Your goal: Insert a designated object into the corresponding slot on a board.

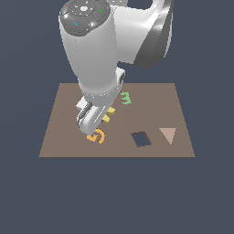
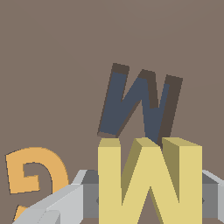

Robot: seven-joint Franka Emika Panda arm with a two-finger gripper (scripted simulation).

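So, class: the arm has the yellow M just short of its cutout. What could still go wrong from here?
1. Misalignment: in the wrist view the yellow M sits square while the M-shaped slot looks slightly rotated, so the block could jam on the slot's edge.
2. Offset: the M is not yet over the slot; lowering now would set it on the board.
3. The orange G lies close to the gripper and could be nudged.

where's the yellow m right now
The yellow M sits between the jaws, just short of the dark M-shaped slot, with the orange G beside it on the board.
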